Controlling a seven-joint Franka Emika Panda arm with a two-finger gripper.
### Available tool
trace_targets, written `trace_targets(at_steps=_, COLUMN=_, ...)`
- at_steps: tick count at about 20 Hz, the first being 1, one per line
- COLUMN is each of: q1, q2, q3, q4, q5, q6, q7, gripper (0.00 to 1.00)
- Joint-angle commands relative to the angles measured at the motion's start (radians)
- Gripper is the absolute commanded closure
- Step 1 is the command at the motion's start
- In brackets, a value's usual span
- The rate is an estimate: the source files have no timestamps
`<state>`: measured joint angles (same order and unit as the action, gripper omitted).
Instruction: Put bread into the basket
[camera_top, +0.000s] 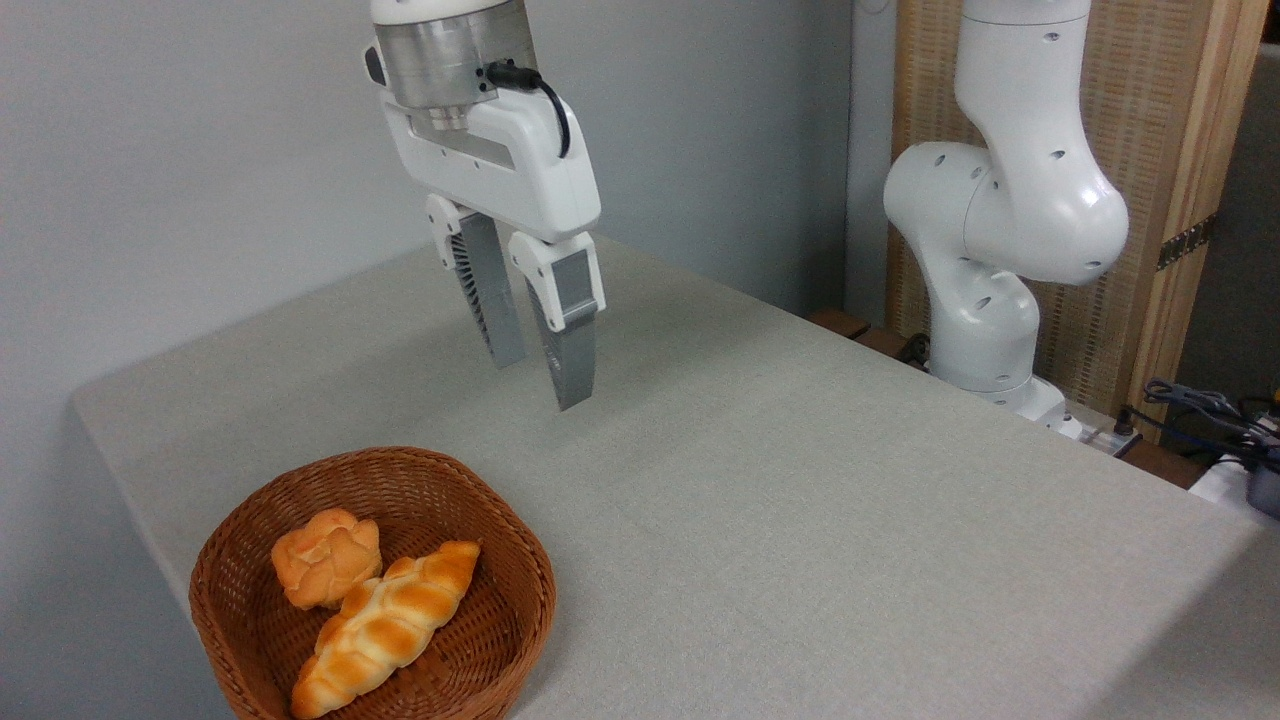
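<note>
Brown wicker, round and low-sided, the basket (372, 590) sits near the front left corner of the grey cloth-covered worktop (800, 500), close to its left edge. Inside it lies the bread (385, 630), a long braided loaf, golden-orange with pale seams, stretched slantwise across the basket's floor with its narrower end pointing toward the front edge of the worktop. Just beside the loaf, touching its upper flank, rests a small round knotted bun (325, 555) of a paler orange, toward the basket's far left wall.

High above the worktop, over its middle and behind the basket, hangs the gripper (540, 365). Its two grey ribbed fingers (565, 345) point downward with a wide gap between them, and nothing is held there. It is well apart from the basket and the bread.

At the far right edge of the worktop stands the white arm base (990, 300), with dark cables (1200, 410) lying beyond it near a wooden panel (1160, 150).
</note>
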<state>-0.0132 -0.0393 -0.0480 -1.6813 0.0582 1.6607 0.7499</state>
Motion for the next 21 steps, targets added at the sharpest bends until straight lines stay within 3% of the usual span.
trace_targets(at_steps=1, q1=-0.014, q2=-0.019, q3=-0.003, q4=-0.026, q5=0.017, q6=0.033, q7=-0.009, gripper=0.0)
trace_targets(at_steps=6, q1=-0.005, q2=-0.019, q3=0.01, q4=-0.031, q5=-0.072, q6=0.013, q7=-0.011, gripper=0.0)
trace_targets(at_steps=10, q1=-0.004, q2=-0.019, q3=0.011, q4=-0.031, q5=-0.106, q6=0.014, q7=-0.026, gripper=0.0)
trace_targets(at_steps=21, q1=-0.004, q2=-0.019, q3=0.011, q4=-0.029, q5=-0.11, q6=0.014, q7=-0.034, gripper=0.0)
